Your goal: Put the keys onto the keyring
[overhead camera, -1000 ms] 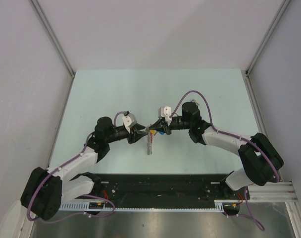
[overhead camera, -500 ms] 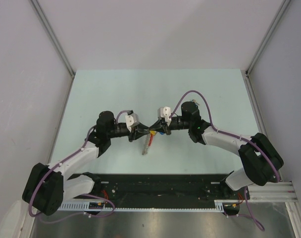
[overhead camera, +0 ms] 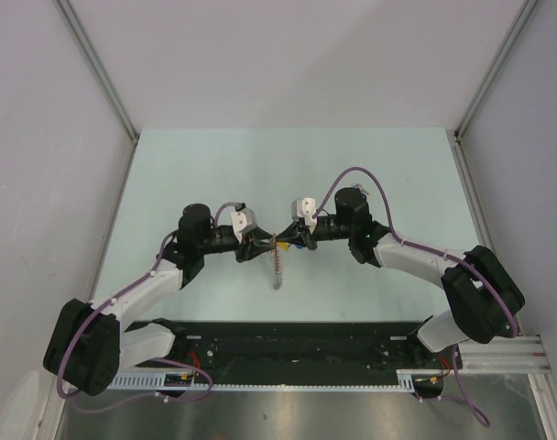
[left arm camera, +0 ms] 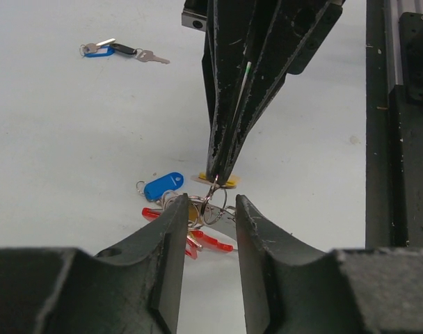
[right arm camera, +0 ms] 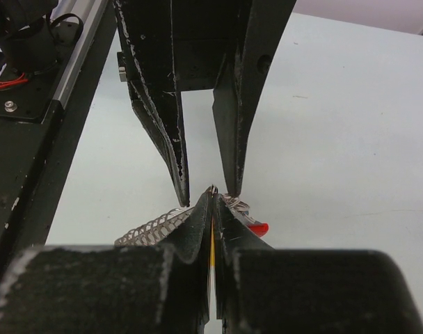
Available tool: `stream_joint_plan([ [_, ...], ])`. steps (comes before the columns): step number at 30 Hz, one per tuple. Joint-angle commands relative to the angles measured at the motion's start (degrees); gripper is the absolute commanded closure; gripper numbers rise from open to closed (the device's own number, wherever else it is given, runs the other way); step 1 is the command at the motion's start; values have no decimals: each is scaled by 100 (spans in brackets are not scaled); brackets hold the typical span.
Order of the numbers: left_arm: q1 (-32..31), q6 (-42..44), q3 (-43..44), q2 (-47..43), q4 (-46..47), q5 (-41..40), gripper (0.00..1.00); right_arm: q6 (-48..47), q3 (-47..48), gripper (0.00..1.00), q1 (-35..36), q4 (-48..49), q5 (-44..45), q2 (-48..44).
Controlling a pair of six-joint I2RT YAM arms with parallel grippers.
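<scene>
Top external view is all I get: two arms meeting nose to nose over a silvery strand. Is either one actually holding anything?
Observer: Yes. The left wrist view shows the right arm's jaws pinched shut on a silver ring, in a bunch with a blue-headed key.
Visitor: And the other arm?
Observer: The left arm's jaws stand apart, one on either side of that ring, not clamping it.
Visitor: Are all the keys in that bunch?
Observer: No. Two more keys lie together on the table, away from the bunch, one blue-headed and one dark.
</scene>
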Motion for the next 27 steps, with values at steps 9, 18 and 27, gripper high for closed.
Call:
stream_joint_plan([
  [9, 91, 2, 235, 226, -65, 374, 76, -78, 272, 100, 26, 184, -94, -127],
  [18, 118, 2, 279, 341, -144, 348, 96, -104, 272, 100, 17, 131, -76, -163],
  [27, 179, -858, 112, 16, 400, -477, 100, -306, 263, 100, 8, -237, 257, -365],
])
